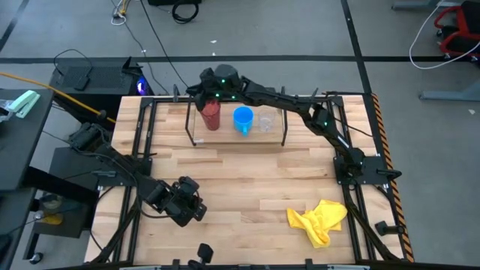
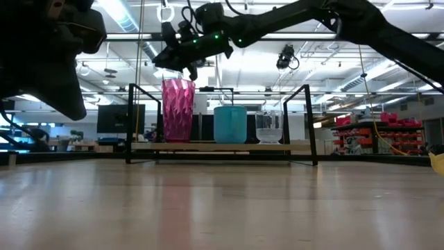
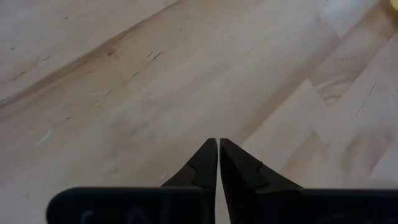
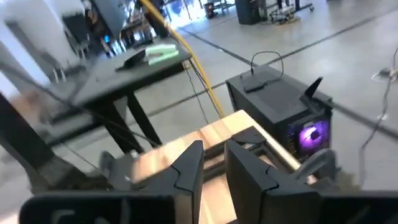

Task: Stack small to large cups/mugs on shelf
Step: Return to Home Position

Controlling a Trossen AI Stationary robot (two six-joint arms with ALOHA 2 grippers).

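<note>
Along the far edge of the pale wooden desk, about midway, stands the low black wire-frame shelf; on it stand three cups in a row, apart from one another: the tall dark red faceted tumbler at the left end, the medium bright blue cup in the middle, the small clear see-through cup toward the right end; all three look upright, and the run from small to large reads as complete.

The right jaws hang just above the tumbler's rim, a narrow gap between them and nothing in it; the right arm reaches across over the shelf's right end.

The danger lies in that arm's way out; if it sinks at all while swinging toward the right edge, the jaws or wrist could clip the tumbler, which is tall and likely tips easily; a fall toward the blue cup could knock the whole row over; a low forearm could also catch an upright post and drag the light frame, cups and all; rising first looks safer.

The left jaws rest low near the desk's near left corner, pressed together on nothing, well apart from the shelf; the crumpled yellow cloth near the near right corner seems out of harm's way.
</note>
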